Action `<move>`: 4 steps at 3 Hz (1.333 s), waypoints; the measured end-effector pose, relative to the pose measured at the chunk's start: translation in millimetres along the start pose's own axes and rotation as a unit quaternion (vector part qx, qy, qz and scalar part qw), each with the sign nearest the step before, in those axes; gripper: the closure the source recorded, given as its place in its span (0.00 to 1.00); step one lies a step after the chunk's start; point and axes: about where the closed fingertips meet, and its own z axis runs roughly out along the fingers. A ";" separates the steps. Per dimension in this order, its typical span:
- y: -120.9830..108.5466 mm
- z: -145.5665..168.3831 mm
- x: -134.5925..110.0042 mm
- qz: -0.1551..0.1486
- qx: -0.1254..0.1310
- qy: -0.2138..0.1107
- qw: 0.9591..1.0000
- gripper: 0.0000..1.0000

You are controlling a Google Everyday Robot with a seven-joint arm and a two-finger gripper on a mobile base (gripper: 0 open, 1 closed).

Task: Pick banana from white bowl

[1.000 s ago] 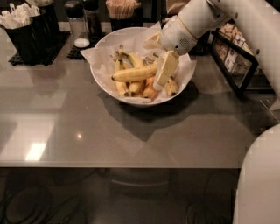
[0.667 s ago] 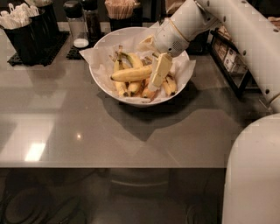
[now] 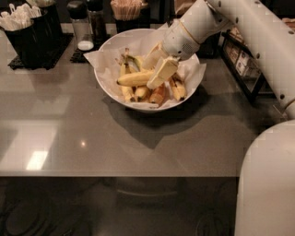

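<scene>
The white bowl (image 3: 107, 82), lined with crinkled white paper, stands at the back middle of the grey table. Several bananas lie in it. The long, clean yellow banana (image 3: 133, 79) lies across the others, with its dark tip to the left. Shorter brown-spotted bananas (image 3: 178, 89) and an orange-tinted stubby one (image 3: 158, 95) lie under and beside it. My gripper (image 3: 148, 76) reaches into the bowl from the upper right. Its fingers are apart, one fingertip (image 3: 159, 76) in front of the long banana's right end and one behind it.
A black caddy of white utensils (image 3: 28, 28) stands at the back left, with a glass shaker (image 3: 81, 30) and a holder of wooden sticks (image 3: 127, 12) behind the bowl. A black wire rack (image 3: 243, 62) is at the right. My base (image 3: 269, 184) fills the lower right, and the table's front edge (image 3: 115, 175) runs across.
My gripper has moved left and deeper into the bowl, from the bowl's right side to the long banana's right end. The bananas have not visibly moved.
</scene>
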 end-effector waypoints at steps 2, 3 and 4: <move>-1.1 1.0 -0.6 0.000 0.002 -0.002 1.000 0.88; 3.0 -20.7 -9.8 -0.012 0.040 -0.031 0.999 1.00; 27.5 -52.5 -26.1 -0.043 0.091 -0.101 0.990 1.00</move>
